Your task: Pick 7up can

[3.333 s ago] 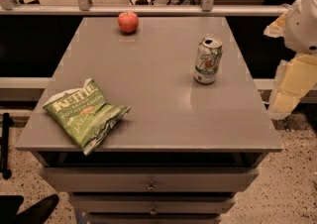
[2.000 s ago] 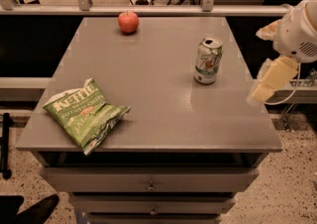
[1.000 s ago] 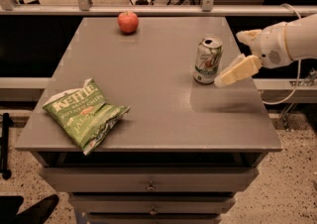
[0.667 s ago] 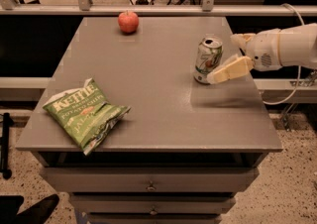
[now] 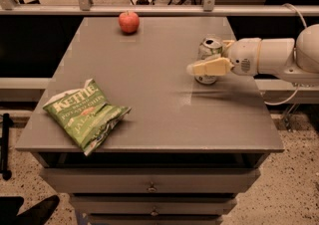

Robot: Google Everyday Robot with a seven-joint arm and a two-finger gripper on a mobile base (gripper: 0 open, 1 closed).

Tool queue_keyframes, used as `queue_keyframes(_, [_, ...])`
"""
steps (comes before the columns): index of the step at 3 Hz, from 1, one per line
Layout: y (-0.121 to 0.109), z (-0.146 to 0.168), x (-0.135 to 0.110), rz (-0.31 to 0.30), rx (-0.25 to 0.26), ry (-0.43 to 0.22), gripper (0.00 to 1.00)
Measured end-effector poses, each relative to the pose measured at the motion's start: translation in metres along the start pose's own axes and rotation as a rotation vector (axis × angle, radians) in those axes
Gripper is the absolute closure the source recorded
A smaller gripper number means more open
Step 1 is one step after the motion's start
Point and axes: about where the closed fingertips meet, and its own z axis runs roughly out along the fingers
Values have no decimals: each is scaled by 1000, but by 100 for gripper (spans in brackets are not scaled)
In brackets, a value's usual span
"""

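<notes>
The 7up can [image 5: 211, 46] stands upright on the right side of the grey table [image 5: 149, 99]; its silver top and green-banded upper part show. My gripper [image 5: 205, 58] reaches in from the right at can height. Its cream near finger [image 5: 209, 67] lies across the front of the can and hides the can's middle. The far finger [image 5: 228, 44] shows just behind the can. The jaws stand open on either side of the can. The can rests on the table.
A red apple [image 5: 129, 21] sits at the table's far edge, left of centre. A green Kettle chip bag [image 5: 84, 114] lies at the front left. Drawers are below the tabletop, and a rail runs behind it.
My gripper has come in from the right edge of the table to the left and now has its fingers on either side of the can. The can, apple and bag have not moved.
</notes>
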Motion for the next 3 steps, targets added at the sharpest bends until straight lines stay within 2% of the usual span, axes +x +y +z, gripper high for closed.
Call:
queue_keyframes(1, [-2,-3,-2,0,2,-23,48])
queue_keyframes(2, [-7,-16,-17,-21,14,-59,72])
queue_keyframes(3, [-13,-31,-51,-74,28,-117,95])
